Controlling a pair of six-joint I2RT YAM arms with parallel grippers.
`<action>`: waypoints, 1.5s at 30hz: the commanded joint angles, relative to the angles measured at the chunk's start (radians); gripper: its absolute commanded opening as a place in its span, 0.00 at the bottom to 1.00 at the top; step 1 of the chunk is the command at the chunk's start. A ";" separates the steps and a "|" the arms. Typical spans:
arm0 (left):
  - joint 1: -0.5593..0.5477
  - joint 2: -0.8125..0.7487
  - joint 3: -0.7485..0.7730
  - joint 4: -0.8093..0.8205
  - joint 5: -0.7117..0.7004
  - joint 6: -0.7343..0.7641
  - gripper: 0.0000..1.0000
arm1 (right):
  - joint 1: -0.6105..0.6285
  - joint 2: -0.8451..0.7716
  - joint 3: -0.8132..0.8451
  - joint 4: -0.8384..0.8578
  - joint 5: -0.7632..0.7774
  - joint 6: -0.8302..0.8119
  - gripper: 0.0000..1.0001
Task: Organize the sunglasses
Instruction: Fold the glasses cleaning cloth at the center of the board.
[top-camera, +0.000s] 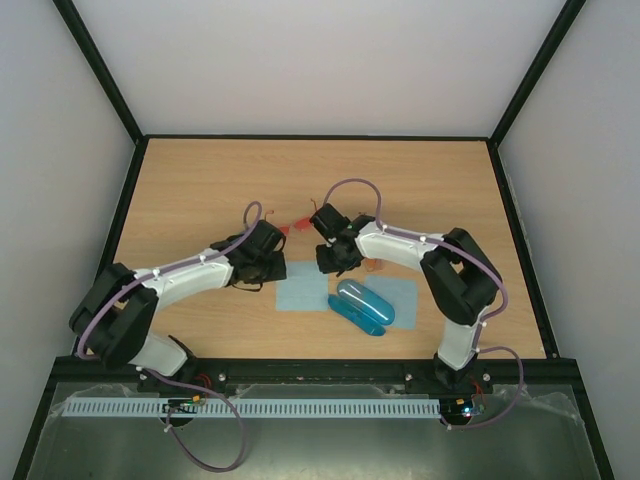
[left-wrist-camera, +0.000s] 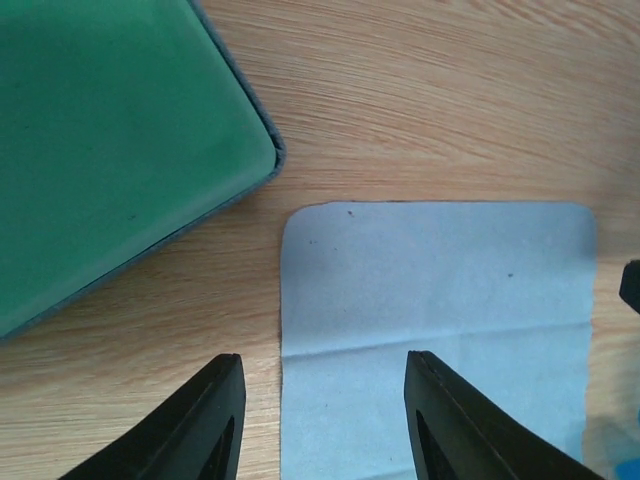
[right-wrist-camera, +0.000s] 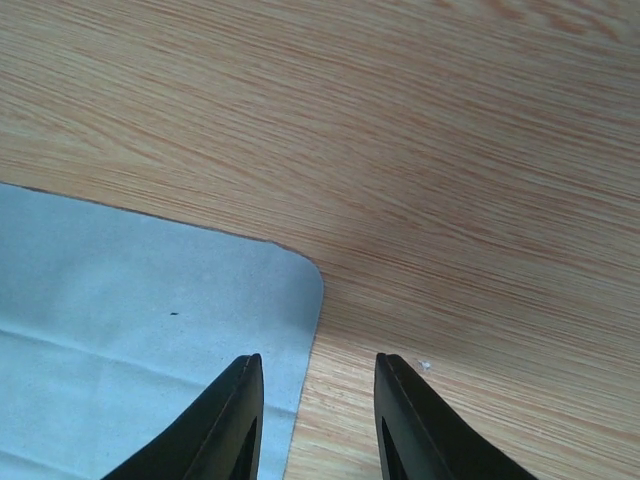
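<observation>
The red-lensed sunglasses (top-camera: 295, 226) lie on the wooden table between the two wrists, behind both grippers. A faint orange frame, perhaps the other sunglasses (top-camera: 373, 265), peeks out beside the right wrist. Neither pair shows in the wrist views. My left gripper (top-camera: 264, 266) (left-wrist-camera: 323, 357) points down over the left edge of a pale blue cloth (left-wrist-camera: 440, 290), open with nothing between its fingers. Over the corner of a pale blue cloth (right-wrist-camera: 140, 320), my right gripper (top-camera: 338, 258) (right-wrist-camera: 318, 358) is also open and empty.
A green case (left-wrist-camera: 110, 140) lies just left of the left gripper's cloth. A blue case (top-camera: 362, 305) rests across the two cloths (top-camera: 303, 292) near the front. Black frame rails edge the table (top-camera: 330, 170).
</observation>
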 joint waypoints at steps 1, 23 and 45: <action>-0.004 0.014 0.026 0.007 -0.050 0.006 0.45 | -0.002 0.021 -0.006 -0.014 0.041 -0.005 0.31; 0.026 0.143 0.096 0.049 -0.108 0.033 0.24 | -0.003 0.067 0.031 0.003 0.061 -0.019 0.30; 0.040 0.231 0.099 0.091 -0.092 0.048 0.17 | -0.002 0.125 0.091 -0.020 0.080 -0.031 0.24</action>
